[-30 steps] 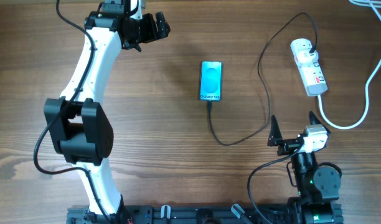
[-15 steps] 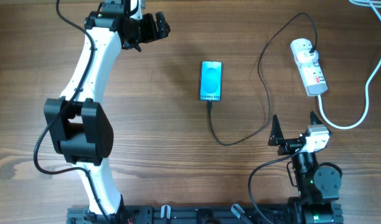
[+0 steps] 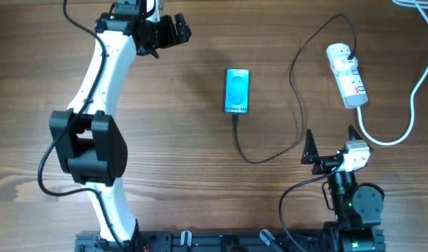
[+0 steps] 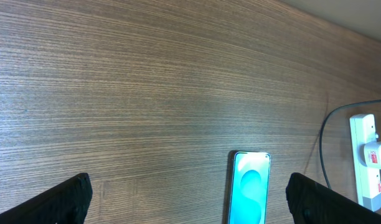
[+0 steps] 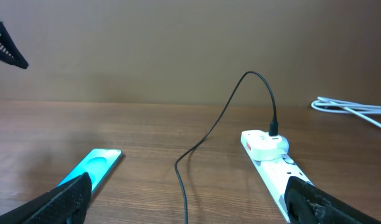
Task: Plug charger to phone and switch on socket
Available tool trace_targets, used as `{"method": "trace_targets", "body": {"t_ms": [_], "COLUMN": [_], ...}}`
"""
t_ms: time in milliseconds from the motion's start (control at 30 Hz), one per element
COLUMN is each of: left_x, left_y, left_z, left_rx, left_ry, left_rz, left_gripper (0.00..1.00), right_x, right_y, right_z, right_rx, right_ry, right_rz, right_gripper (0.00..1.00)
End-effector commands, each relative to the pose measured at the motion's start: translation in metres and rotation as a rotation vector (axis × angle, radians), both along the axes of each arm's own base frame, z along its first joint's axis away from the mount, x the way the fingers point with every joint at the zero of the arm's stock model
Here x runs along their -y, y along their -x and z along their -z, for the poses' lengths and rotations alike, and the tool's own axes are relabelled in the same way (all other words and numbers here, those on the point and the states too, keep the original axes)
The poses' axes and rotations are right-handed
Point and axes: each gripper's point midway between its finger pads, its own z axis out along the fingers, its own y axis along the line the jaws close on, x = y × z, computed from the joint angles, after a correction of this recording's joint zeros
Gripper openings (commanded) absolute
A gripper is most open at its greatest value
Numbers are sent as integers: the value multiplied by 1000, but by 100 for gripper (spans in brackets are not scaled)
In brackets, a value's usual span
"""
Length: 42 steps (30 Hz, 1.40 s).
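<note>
Comparing with a second ago, I find nothing shifted. The small cyan-screened phone (image 3: 237, 91) lies mid-way across the wooden counter (image 3: 186, 140), nearer the far edge. The thin black charger cable (image 3: 298, 105) meets its near end, white plug seated in the white power strip (image 3: 348, 82) by the right edge. My left gripper (image 3: 173, 29) and right gripper (image 3: 331, 140) hover spread wide, empty. Plugging looks done; I judge the switch remains.
</note>
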Motion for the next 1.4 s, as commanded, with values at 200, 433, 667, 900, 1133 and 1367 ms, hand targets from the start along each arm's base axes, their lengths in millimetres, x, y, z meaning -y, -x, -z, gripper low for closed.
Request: {"method": "trace_targets", "body": {"t_ms": [200, 433, 667, 900, 1133, 1367], "left_x": [-3, -3, -6, -3, 0, -23], "left_y": [0, 0, 3, 20, 36, 72], "left_z": [3, 3, 7, 5, 3, -11], "left_rx": [-2, -2, -22, -45, 50, 74], "left_ry": [-11, -11, -23, -84, -143, -210], "left_rz": [2, 2, -5, 23, 127, 76], "left_gripper": [100, 100, 100, 100, 100, 100], "right_x": [-1, -1, -1, -1, 0, -1], "right_y": [1, 1, 1, 1, 1, 1], "right_z": [-3, -3, -3, -3, -3, -3], "right_rx": [15, 15, 15, 14, 14, 15], "right_ry": [-20, -20, -20, -20, -20, -20], "right_rz": [-5, -5, -5, -5, -5, -5], "right_gripper": [100, 100, 100, 100, 100, 100]}}
